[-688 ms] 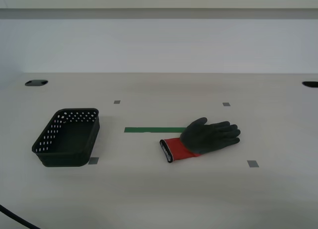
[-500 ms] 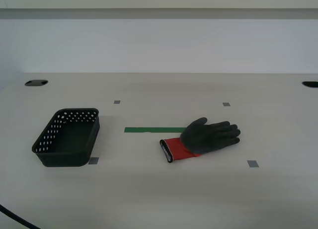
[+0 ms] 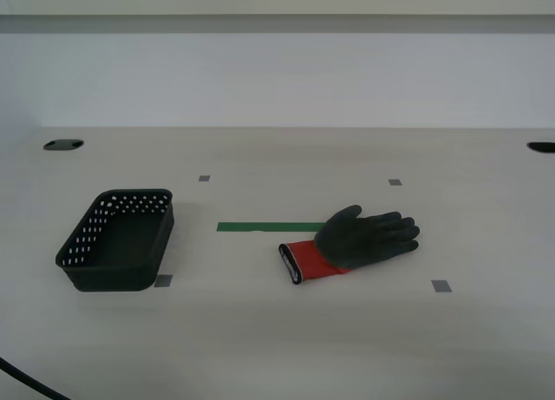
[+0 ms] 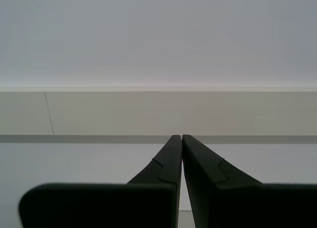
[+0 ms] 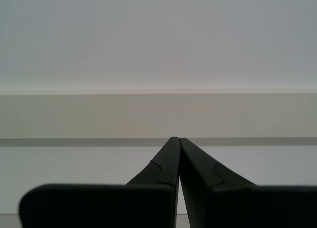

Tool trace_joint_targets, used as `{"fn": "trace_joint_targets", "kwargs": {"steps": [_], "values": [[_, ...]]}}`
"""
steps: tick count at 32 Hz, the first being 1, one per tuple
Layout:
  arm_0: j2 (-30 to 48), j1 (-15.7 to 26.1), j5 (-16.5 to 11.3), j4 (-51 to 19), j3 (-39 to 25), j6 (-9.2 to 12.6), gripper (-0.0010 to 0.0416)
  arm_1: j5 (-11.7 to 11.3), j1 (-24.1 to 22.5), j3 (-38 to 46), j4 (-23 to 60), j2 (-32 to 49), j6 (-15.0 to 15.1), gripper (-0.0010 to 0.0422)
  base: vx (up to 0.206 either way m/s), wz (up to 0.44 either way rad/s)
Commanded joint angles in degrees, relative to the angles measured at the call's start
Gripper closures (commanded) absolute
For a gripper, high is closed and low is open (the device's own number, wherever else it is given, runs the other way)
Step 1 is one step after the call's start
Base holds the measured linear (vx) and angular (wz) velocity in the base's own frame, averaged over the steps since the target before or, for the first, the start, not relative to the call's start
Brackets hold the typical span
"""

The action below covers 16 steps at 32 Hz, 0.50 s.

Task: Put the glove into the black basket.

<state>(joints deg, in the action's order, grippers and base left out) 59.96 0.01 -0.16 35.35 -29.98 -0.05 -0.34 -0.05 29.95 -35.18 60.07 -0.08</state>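
The glove (image 3: 355,242) lies flat on the table right of centre in the exterior view, dark fingers toward the exterior view's right, red wrist and black-edged cuff toward the left. The black basket (image 3: 119,240) stands empty at the exterior view's left, about a glove's length from the cuff. Neither arm shows in the exterior view. My first gripper (image 5: 176,140) is shut and empty, facing a pale wall. My second gripper (image 4: 179,137) is shut and empty too, facing the same wall. The glove and the basket are out of both wrist views.
A green tape strip (image 3: 269,227) lies between basket and glove. Small grey tape squares (image 3: 441,286) mark the white table (image 3: 277,339). Dark cable holes (image 3: 63,145) sit at the far corners. A black cable (image 3: 26,381) crosses the near left corner.
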Motion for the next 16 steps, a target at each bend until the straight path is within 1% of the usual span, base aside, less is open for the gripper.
{"fn": "trace_joint_targets", "kwargs": {"steps": [1, 16], "values": [[0.0, 0.0, 0.0, 0.2, -0.1, 0.0, 0.0405, 0.0, 0.0, 0.0, -0.2, 0.0, 0.1, 0.0412, 0.000, 0.000], [0.0, 0.0, 0.0, 0.2, -0.1, 0.0, 0.0405, 0.0, 0.0, 0.0, -0.2, 0.0, 0.0, 0.0412, 0.000, 0.000]]}}
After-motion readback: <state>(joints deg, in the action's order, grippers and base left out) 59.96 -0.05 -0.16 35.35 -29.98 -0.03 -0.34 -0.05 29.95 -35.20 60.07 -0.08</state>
